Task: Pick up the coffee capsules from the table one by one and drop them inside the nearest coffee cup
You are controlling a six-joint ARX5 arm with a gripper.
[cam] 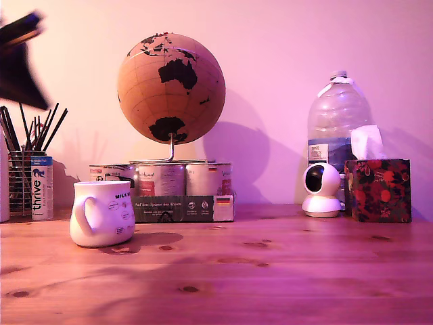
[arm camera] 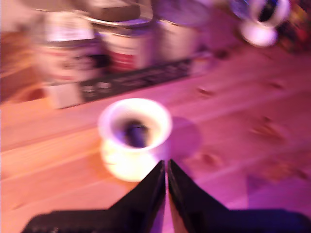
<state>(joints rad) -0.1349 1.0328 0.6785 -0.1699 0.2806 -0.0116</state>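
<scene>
The white coffee cup [cam: 103, 212] stands on the wooden table [cam: 270, 271] at the exterior view's left, handle toward the left. From the wrist view I look down into the coffee cup [arm camera: 121, 160], where a dark coffee capsule [arm camera: 136, 134] lies, blurred. My gripper [arm camera: 166, 164] hovers above the cup's rim, its black fingers pressed together with nothing between them. In the exterior view only a dark blurred part of the arm [cam: 19, 64] shows at the top left, high above the cup. No capsule shows on the table.
Behind the cup, labelled tins [cam: 162, 179] on a dark tray carry a cork globe [cam: 171, 88]. A mesh pen holder [cam: 20, 183] and a "thrive" tube [cam: 42, 187] stand far left. At the right are a water bottle [cam: 337, 122], a white camera [cam: 321, 189] and a tissue box [cam: 377, 189].
</scene>
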